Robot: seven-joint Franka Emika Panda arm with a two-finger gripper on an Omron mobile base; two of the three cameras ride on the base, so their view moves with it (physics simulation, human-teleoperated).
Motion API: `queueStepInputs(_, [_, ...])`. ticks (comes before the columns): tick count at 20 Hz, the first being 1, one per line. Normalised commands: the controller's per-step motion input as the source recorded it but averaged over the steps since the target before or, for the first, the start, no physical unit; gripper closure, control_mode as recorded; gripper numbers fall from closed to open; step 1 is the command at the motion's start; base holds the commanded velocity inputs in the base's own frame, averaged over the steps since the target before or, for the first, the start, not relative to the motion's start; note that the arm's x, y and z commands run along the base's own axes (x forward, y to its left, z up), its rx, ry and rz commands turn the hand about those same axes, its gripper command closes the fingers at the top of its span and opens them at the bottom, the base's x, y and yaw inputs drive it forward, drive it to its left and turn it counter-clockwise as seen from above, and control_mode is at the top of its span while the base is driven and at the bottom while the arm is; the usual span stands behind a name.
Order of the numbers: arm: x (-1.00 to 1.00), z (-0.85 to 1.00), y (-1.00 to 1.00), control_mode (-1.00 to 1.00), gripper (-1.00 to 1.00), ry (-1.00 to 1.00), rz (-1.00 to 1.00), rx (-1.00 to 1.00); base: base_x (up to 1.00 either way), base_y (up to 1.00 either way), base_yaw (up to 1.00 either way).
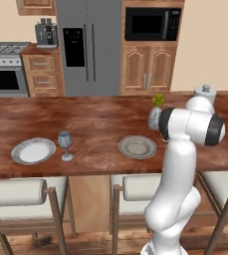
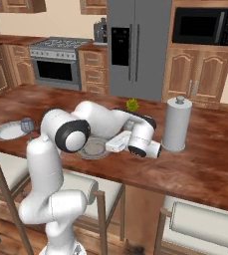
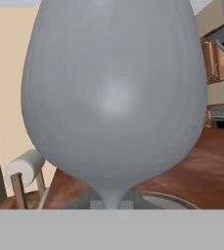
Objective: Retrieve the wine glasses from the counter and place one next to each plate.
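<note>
Both plates are bare. The left plate [image 1: 33,151] has a glass [image 1: 64,145] standing just beside it, near the island's front edge. The gripper [image 3: 112,205] is closed on the stem of a second glass [image 3: 113,97] (seen close up), just to the right of the right plate [image 1: 137,147].

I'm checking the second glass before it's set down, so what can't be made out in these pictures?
- Left base view: the tool and its glass, behind the arm's elbow.
- Hand view: the glass is so close that its stem's lower end and foot are cut off at the bottom.
- Right base view: part of the right plate's edge, covered by the arm.
</note>
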Motion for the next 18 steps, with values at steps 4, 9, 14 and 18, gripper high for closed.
queueStepInputs(4, [0.04,-0.19,0.0,-1.0,1.0,0.05,0.0,-0.01,0.0,0.0,0.0])
queueStepInputs(9, [0.0,-0.23,0.0,-1.0,1.0,0.0,0.01,-0.1,0.0,0.0,0.0])
queueStepInputs(14, [0.0,-0.15,0.0,-1.0,1.0,0.0,0.02,-0.15,0.0,0.0,0.0])
queueStepInputs(18, [0.0,-0.14,0.0,-1.0,1.0,0.0,0.0,-0.15,0.0,0.0,0.0])
